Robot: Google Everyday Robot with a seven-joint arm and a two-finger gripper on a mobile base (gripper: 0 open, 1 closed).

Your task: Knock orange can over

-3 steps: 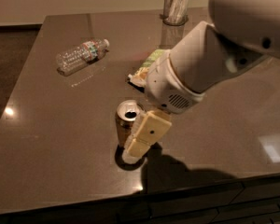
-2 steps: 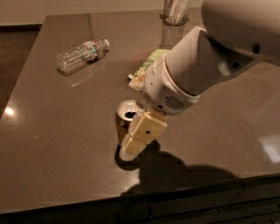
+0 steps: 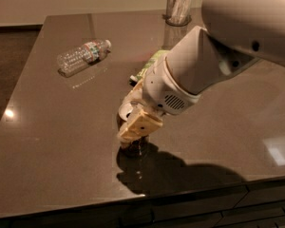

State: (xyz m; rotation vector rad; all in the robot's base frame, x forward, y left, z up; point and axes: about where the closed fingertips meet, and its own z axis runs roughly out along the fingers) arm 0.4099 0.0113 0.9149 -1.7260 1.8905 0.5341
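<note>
Dark glossy brown worktop (image 3: 47,141), lamp glints; pale wall beyond. Small orange-gold aluminium can (image 3: 128,111) upright near front edge, mostly hidden by tan pincer (image 3: 137,127) against it; pincer open; closing or still: cannot tell. Clear plastic bottle (image 3: 83,56) lies well behind-left of can.

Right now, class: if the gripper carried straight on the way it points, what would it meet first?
The orange can. The gripper points down and to the left, directly at the can, which stands near the front edge of the table. Depth is unclear, so I cannot tell whether they touch.
</note>
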